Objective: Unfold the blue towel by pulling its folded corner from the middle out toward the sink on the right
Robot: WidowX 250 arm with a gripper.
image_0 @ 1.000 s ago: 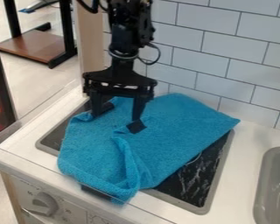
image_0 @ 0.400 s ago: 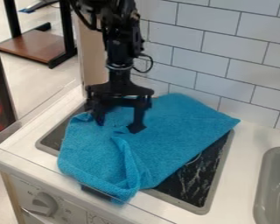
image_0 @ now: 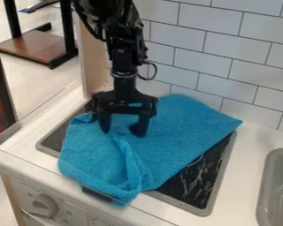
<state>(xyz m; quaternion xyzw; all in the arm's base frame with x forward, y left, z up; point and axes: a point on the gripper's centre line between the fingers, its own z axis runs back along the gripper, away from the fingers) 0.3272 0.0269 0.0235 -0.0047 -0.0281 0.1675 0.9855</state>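
One blue towel point(image_0: 173, 141) | parted jaws over it | printed marks point(image_0: 67, 213) beside knob point(image_0: 44, 205)

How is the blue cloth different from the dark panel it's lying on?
The blue cloth is plain and fuzzy; the dark panel is black with pale streaks. The cloth is rumpled, with a raised fold, while the panel is flat. The cloth overhangs the counter's front edge; the panel stays within its gray rim. Both are below the gripper.

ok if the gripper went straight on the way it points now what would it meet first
Most likely the blue cloth lying over the cooktop: the gripper points down at it, though whether they touch is unclear.
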